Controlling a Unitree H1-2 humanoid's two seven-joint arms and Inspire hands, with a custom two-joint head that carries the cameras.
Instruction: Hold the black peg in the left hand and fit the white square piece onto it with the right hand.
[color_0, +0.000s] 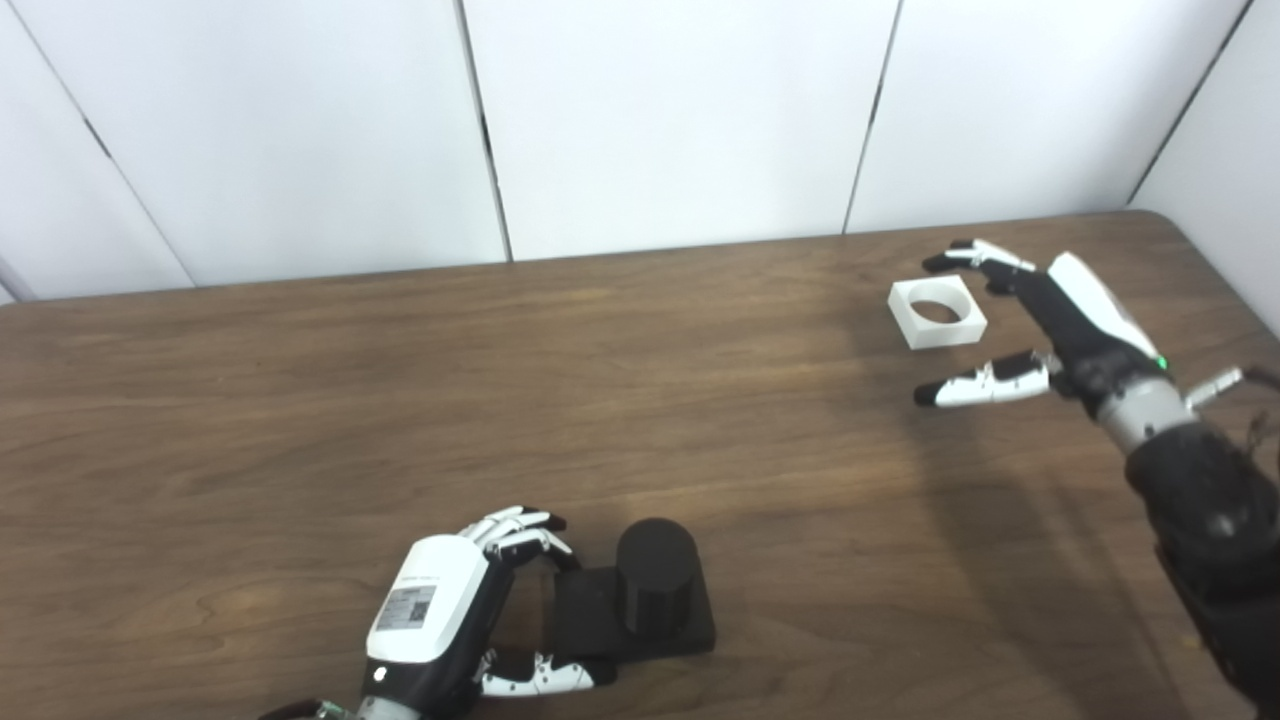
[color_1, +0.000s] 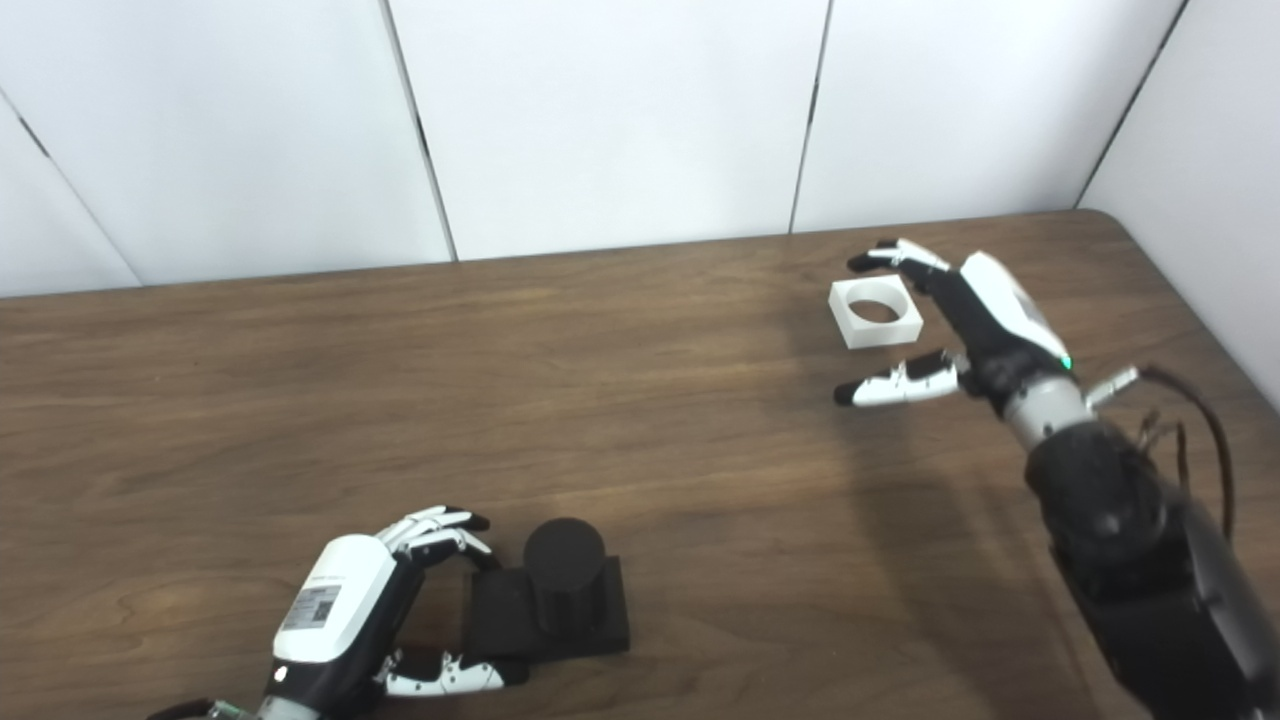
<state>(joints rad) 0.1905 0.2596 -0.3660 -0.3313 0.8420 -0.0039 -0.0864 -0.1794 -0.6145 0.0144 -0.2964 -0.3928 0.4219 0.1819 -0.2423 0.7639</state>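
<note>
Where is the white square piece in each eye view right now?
Left eye view: white square piece, upper right, flat on the table.
Right eye view: white square piece, upper right, nearer centre.
Shared landmark: the right hand just right of it, fingers spread.

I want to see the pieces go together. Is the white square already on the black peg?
No, the white square piece lies flat on the table far right, apart from the black peg near the left hand.
</note>
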